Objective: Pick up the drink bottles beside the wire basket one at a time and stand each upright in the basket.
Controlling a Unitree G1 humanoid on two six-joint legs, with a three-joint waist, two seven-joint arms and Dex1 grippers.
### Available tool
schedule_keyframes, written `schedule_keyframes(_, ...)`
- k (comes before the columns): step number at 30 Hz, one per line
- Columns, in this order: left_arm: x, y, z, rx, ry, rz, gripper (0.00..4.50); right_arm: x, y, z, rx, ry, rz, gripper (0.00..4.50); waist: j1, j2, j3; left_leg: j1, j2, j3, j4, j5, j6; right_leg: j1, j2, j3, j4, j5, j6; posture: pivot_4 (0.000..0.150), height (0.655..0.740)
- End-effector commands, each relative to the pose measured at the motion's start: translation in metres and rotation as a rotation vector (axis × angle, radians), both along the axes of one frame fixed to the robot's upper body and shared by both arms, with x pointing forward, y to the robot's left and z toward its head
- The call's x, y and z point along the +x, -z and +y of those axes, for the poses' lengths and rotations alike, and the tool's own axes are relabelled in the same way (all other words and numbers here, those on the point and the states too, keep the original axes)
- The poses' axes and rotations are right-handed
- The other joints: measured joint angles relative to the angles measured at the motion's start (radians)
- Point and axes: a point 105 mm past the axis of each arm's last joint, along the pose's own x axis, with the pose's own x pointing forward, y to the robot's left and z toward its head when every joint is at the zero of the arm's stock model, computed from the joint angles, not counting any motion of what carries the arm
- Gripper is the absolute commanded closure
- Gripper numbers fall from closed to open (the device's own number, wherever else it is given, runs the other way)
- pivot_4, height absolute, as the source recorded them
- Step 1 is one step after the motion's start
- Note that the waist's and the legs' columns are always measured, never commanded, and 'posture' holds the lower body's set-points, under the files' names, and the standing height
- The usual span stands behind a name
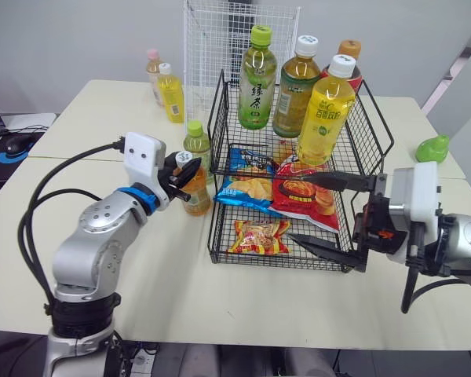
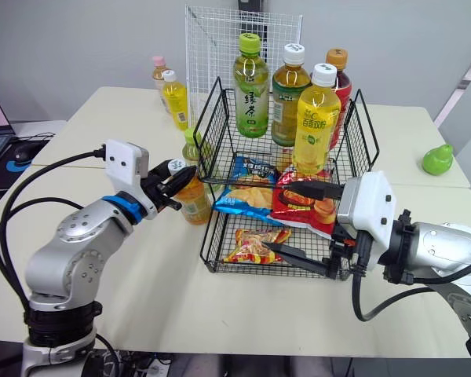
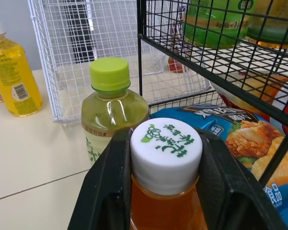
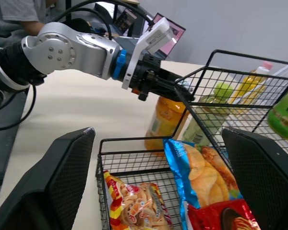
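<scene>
Your left gripper (image 1: 184, 177) pinches the amber bottle (image 1: 198, 195) at its white cap (image 3: 166, 148), just outside the wire basket's (image 1: 275, 260) left wall. It's full and smooth, probably heavy, so grip under the collar. Your right gripper (image 1: 297, 208) hangs spread at the basket's front.

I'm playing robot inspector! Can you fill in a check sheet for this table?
Surface: beige table, no spills.
Job's things: black wire basket holds four upright bottles; orange bottle and green-capped bottle stand beside it; two bottles farther back.
Clutter: three snack bags in basket; green pear-shaped object.
Grippers: left gripper, jaws shut on orange bottle; right gripper, jaws open by basket.
Cables: black cables on left arm.
Surroundings: white wire rack, mouse.
</scene>
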Motion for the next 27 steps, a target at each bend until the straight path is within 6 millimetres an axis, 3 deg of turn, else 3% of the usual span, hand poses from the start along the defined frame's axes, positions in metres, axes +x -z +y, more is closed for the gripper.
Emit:
schedule_keyframes(1, -0.018, -0.041, 0.003, 0.021, 0.084, -0.119, 3.13, -0.003, -0.017, -0.011, 0.037, 0.028, -0.071, 0.0, 0.0, 0.0, 0.0, 0.0, 0.0, 0.0, 0.0, 0.0, 0.0, 0.0, 0.0, 0.0, 0.0, 0.0, 0.0, 0.15, 0.736)
schedule_keyframes(4, -0.029, -0.048, 0.007, 0.092, 0.198, -0.085, 3.13, -0.002, -0.022, -0.021, 0.031, 0.049, -0.067, 0.0, -0.001, 0.0, 0.0, -0.001, 0.0, 0.0, 0.0, 0.0, 0.0, -0.001, 0.0, 0.0, 0.0, 0.0, 0.0, 0.15, 0.736)
schedule_keyframes(5, -0.026, -0.057, 0.016, 0.101, 0.19, -0.091, 3.13, -0.002, -0.024, -0.024, 0.031, 0.054, -0.061, 0.0, 0.001, 0.0, 0.0, -0.001, 0.0, 0.0, 0.0, 0.0, 0.0, -0.001, 0.0, 0.0, 0.0, 0.0, 0.0, 0.15, 0.736)
schedule_keyframes(8, -0.025, -0.094, 0.031, 0.067, 0.235, -0.102, 3.13, 0.001, -0.032, -0.036, 0.04, 0.085, -0.051, 0.0, 0.006, -0.001, 0.001, -0.001, 0.0, -0.001, 0.0, 0.0, 0.0, -0.001, 0.0, -0.001, 0.0, -0.001, 0.001, 0.15, 0.736)
schedule_keyframes(17, -0.044, -0.203, 0.038, -0.067, 0.447, -0.159, 3.13, -0.002, -0.036, -0.046, 0.03, 0.122, -0.037, 0.0, 0.001, -0.002, 0.002, -0.003, 0.0, 0.0, -0.001, 0.0, 0.0, -0.003, 0.001, -0.001, -0.002, -0.001, 0.002, 0.15, 0.736)
schedule_keyframes(21, -0.054, -0.25, 0.018, -0.054, 0.581, -0.213, 3.13, 0.0, -0.041, -0.047, 0.063, 0.15, -0.057, 0.0, 0.0, -0.003, 0.002, -0.004, 0.0, 0.001, -0.001, 0.0, 0.0, -0.004, 0.001, -0.001, -0.001, -0.001, 0.002, 0.15, 0.736)
schedule_keyframes(27, -0.052, -0.267, -0.034, -0.003, 0.815, -0.191, 3.13, 0.002, -0.041, -0.05, 0.05, 0.192, -0.053, 0.0, 0.006, -0.002, 0.002, -0.004, -0.001, 0.001, -0.001, 0.0, 0.0, -0.004, 0.0, -0.001, 0.0, -0.002, 0.002, 0.15, 0.736)
